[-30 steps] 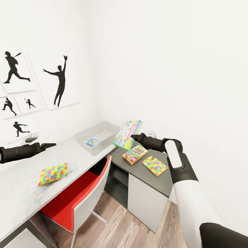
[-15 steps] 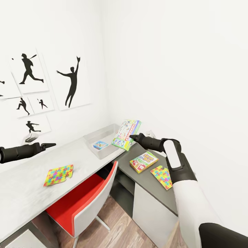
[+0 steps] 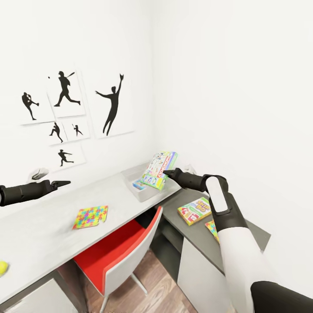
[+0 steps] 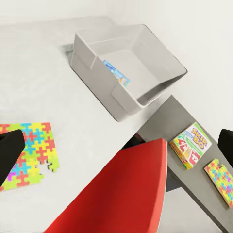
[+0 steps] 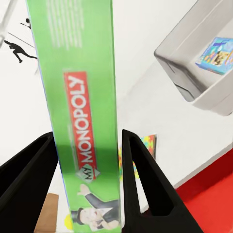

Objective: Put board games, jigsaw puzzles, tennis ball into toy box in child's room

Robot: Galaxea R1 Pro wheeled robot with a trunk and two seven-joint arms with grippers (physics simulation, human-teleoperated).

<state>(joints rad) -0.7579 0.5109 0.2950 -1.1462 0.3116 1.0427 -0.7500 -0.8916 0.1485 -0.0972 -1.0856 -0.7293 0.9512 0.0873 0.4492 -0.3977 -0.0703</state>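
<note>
My right gripper [image 3: 167, 174] is shut on the green and white board game [image 3: 159, 170], held upright in the air beside the toy box [image 3: 130, 173]; its fingers [image 5: 36, 160] clamp the box's green edge [image 5: 85, 97]. A blue board game [image 3: 139, 186] lies inside the toy box [image 4: 97, 65]. A yellow-green and red board game [image 3: 194, 210] lies on the table's dark side unit, with a jigsaw puzzle [image 3: 212, 228] next to it, half hidden by my right arm. Another jigsaw puzzle [image 3: 90, 216] lies on the table [image 3: 39, 230]. The tennis ball [image 3: 2, 268] sits at its near left. My left gripper [image 3: 61, 184] hovers open above the table.
A red and white chair [image 3: 124, 250] is pushed under the table between its pale top and the dark side unit [image 3: 174, 206]. White walls with black silhouette posters [image 3: 113, 104] close the corner behind. Wooden floor [image 3: 152, 287] lies below.
The whole view has swung, sliding table, toy box and posters to the right and bringing the tennis ball in at the left. Both arms keep their pose; the right still grips the game.
</note>
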